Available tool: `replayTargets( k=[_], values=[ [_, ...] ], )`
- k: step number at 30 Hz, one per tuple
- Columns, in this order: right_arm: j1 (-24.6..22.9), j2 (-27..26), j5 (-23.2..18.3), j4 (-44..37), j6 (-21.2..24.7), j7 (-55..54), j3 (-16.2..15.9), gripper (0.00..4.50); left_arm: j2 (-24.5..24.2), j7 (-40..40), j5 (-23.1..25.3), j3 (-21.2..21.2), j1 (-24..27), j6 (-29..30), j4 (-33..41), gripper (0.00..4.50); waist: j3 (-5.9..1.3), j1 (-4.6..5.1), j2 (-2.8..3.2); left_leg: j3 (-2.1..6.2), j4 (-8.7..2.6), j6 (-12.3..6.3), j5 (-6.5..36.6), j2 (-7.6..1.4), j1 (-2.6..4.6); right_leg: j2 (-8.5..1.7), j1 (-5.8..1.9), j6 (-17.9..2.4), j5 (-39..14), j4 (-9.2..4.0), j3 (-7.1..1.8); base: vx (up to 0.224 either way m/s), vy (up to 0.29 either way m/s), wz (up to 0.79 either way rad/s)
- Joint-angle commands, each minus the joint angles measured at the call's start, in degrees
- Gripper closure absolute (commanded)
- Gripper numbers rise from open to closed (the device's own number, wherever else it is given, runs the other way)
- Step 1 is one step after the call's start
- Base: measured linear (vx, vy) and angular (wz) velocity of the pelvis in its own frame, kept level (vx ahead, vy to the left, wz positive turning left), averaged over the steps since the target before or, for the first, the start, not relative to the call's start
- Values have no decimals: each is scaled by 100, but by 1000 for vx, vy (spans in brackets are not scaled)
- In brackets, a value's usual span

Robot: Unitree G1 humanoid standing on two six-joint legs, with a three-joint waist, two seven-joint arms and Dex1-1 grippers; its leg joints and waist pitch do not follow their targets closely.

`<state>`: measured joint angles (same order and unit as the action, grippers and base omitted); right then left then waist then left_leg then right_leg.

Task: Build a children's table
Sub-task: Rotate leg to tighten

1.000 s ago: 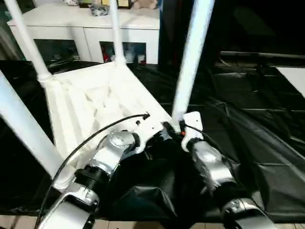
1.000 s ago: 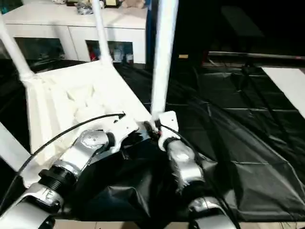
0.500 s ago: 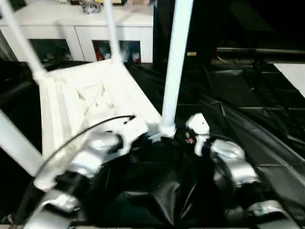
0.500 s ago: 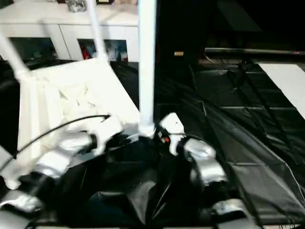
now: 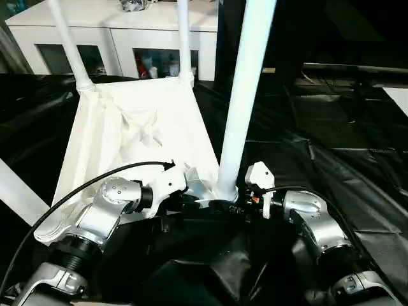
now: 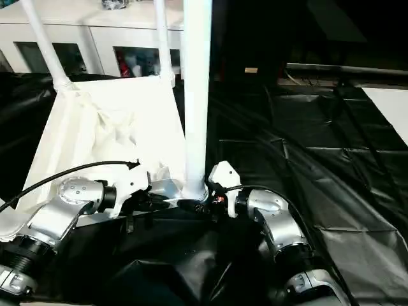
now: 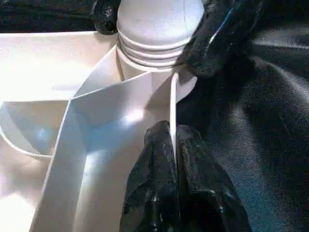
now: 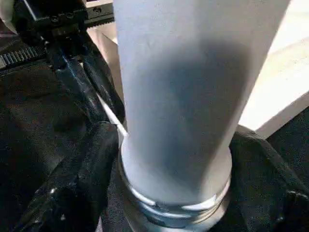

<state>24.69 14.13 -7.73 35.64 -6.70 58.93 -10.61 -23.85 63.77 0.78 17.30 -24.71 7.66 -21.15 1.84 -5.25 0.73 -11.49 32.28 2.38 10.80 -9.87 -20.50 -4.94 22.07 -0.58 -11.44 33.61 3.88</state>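
Upturned tabletop [image 5: 137, 137] on black sheet [image 5: 344, 146], centre to 10 o'clock; nearest leg [image 5: 245, 95] socketed at 6 o'clock corner.
Right gripper [image 8: 169, 193] straddling leg base; left gripper [image 7: 174, 159] pinched on thin rim. Risk: cross-threading, rim slipping free.

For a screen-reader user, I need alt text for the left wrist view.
The left end effector pinches the thin rim of the white tabletop beside a corner socket. A ribbed white leg sits in the socket, with the right end effector's black fingers around it.
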Motion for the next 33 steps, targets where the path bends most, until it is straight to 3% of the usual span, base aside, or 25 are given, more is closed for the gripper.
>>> replayTargets(
  k=[1,2,3,15,17,19,20,22,23,24,25,29,30,33],
  values=[
    [-66,-4,-86,-149,60,142,-35,141,58,93,-56,183,166,83,-67,450,-257,2,-51,152,-364,-370,1065,-398,54,-418,-207,-1341,-834,-318,-291,0,0,0],
    [-65,0,-97,-161,72,153,-32,141,50,108,-57,170,174,96,-52,450,-257,4,-52,150,-360,-373,1046,-395,51,-415,-207,-1339,-817,-317,-291,0,0,0],
    [-59,1,-108,-165,79,165,-26,169,43,119,-55,163,181,105,-43,450,-265,4,-49,150,-353,-389,970,-393,51,-407,-208,-1354,-710,-301,-287,0,0,0],
    [-99,-113,-76,-85,116,27,-15,180,98,-8,1,158,175,166,-123,450,-266,7,-50,150,-333,-426,921,-383,40,-410,-213,-1386,-678,-293,-282,0,0,0],
    [-45,-317,123,223,108,-684,49,180,292,-475,198,145,45,179,-399,450,-249,20,-46,151,-347,-379,1023,-382,50,-416,-198,-1359,-854,-316,-292,0,0,0],
    [-7,-443,225,404,60,-1113,104,180,417,-757,285,120,-35,206,-557,450,-194,51,-53,165,-386,-185,1432,-363,75,-429,-164,-1216,-1592,-405,-302,0,0,0],
    [55,-698,296,668,-23,-1827,252,180,632,-1165,398,97,-164,297,-790,450,-184,66,-65,179,-402,-63,1655,-362,91,-445,-155,-1066,-2111,-447,-309,0,0,0],
    [76,-845,306,759,-27,-2183,327,180,761,-1381,433,74,-242,343,-922,450,-183,89,-65,209,-420,64,1887,-360,120,-454,-135,-891,-2568,-493,-310,0,0,0],
    [76,-845,306,759,-27,-2183,327,180,761,-1381,433,74,-242,343,-922,450,-191,79,-68,232,-434,53,1893,-364,98,-464,-156,-800,-2625,-500,-306,0,0,0],
    [101,-981,313,834,-4,-2522,396,180,884,-1583,465,54,-316,387,-1044,450,-188,91,-66,223,-434,32,1917,-367,102,-451,-125,-770,-2593,-511,-312,0,0,0],
    [144,-1134,325,923,55,-2946,478,180,1029,-1820,505,39,-401,439,-1178,450,-179,99,-47,215,-435,48,1936,-362,120,-442,-95,-769,-2599,-522,-321,0,0,0],
    [320,-1539,405,1202,151,-4193,683,180,1458,-2534,636,11,-630,601,-1539,450,-184,135,-28,232,-445,132,2013,-353,116,-446,-94,-764,-2589,-522,-310,0,0,0],
    [407,-1619,425,1298,178,-4556,750,180,1570,-2749,677,2,-686,590,-1634,450,-191,149,-57,240,-442,98,2063,-335,104,-447,-105,-714,-2653,-539,-298,0,0,0],
    [606,-1726,563,1530,204,-5209,840,180,1762,-3055,770,-7,-783,542,-1821,450,-191,164,-51,223,-430,32,2067,-327,112,-445,-68,-708,-2666,-559,-310,0,0,0]
  ],
)
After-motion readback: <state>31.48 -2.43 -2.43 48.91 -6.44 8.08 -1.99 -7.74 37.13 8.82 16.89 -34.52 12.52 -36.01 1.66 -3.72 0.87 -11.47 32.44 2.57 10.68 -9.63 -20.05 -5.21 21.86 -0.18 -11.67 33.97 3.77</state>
